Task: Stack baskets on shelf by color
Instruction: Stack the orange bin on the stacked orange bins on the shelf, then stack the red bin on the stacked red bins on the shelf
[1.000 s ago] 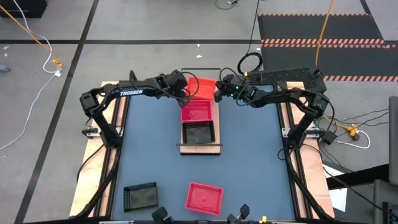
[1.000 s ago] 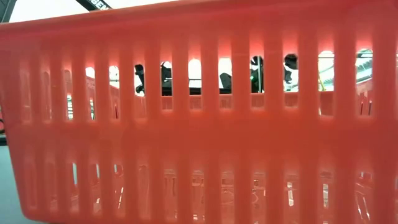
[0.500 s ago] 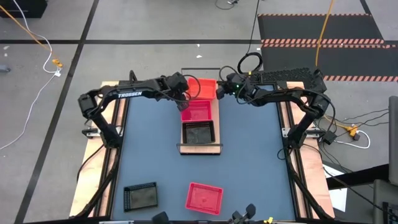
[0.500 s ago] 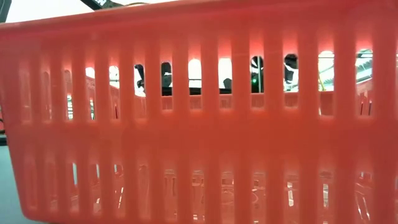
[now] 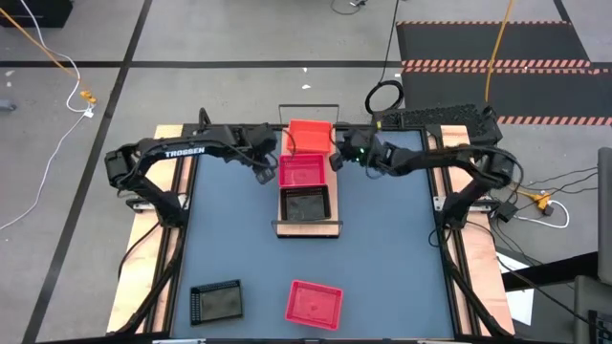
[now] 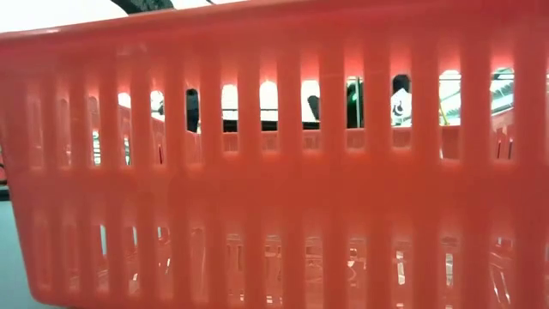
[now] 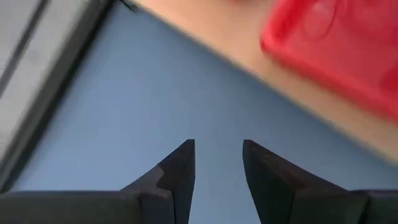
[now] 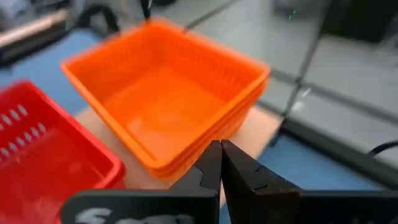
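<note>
One word, "TROSSEN", marks the left arm; left end effector spread; right end effector pressed together.

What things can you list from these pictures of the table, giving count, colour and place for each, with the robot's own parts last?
Shelf: one, light wood, middle of the table's far half.
Orange basket: a nested pair by the right wrist view, far end of the shelf.
Red basket: one, middle of the shelf.
Black basket: one, near end of the shelf.
Loose red basket: one, near edge.
Loose black basket: one, near-left corner.
Left gripper: open, beside the shelf.
Right gripper: shut, empty, beside the orange basket.
</note>
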### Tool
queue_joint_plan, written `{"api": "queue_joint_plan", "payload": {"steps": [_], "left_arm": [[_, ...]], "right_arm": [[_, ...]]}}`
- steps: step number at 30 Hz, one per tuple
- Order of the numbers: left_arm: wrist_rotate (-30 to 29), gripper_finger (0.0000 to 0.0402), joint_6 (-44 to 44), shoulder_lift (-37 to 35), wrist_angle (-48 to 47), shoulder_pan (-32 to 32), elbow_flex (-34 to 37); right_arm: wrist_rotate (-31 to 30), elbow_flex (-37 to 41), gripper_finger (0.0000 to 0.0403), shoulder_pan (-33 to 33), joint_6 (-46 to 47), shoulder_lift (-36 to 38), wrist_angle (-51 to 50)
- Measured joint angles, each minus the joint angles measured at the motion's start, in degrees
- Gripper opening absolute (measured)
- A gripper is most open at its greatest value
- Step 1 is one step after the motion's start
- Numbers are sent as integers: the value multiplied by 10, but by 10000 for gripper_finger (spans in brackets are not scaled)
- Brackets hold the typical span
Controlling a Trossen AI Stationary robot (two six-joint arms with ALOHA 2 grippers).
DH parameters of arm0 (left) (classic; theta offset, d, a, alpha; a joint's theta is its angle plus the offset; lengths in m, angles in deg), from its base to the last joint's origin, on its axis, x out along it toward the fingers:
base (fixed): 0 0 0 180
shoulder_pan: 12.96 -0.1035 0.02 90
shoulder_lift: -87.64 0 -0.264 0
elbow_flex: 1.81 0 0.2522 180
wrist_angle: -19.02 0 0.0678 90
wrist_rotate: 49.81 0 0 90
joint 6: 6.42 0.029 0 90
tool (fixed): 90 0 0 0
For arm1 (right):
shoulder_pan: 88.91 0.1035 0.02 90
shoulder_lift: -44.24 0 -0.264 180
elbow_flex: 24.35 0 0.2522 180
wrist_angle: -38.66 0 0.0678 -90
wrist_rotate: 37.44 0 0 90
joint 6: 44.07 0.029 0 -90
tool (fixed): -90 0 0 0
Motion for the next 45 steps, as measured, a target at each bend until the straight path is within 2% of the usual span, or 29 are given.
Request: {"api": "queue_joint_plan", "payload": {"steps": [3, 6, 15, 23, 26, 31, 37, 41, 43, 45], "left_arm": [[31, 136, 24, 5, 15, 7, 19], [55, 136, 33, 7, 30, 9, 24], [59, 136, 36, 6, 126, 17, 24], [59, 136, 54, 6, 205, 17, 24], [49, 136, 49, 1, 178, 16, 24], [24, 136, 16, -30, 77, 17, 23], [22, 136, -43, -51, 23, 53, 23], [12, 136, -70, -44, 24, 102, 23], [-21, 136, -104, -41, 8, 135, 23], [-55, 136, -150, -43, -17, 172, 23]], "right_arm": [[-74, 32, 0, 32, -2, 57, 16], [-108, 68, 0, 53, -12, 121, 29], [-110, 166, 0, 64, -2, 281, 46], [-86, 184, 0, 65, 14, 333, 45], [-77, 184, 0, 65, 13, 335, 43], [-77, 184, 0, 65, 0, 337, 44], [-77, 184, 0, 65, -15, 341, 45], [-28, 184, 0, 65, -19, 349, 45], [41, 184, 0, 65, -39, 358, 54], [137, 184, 0, 71, -64, 373, 72]]}}
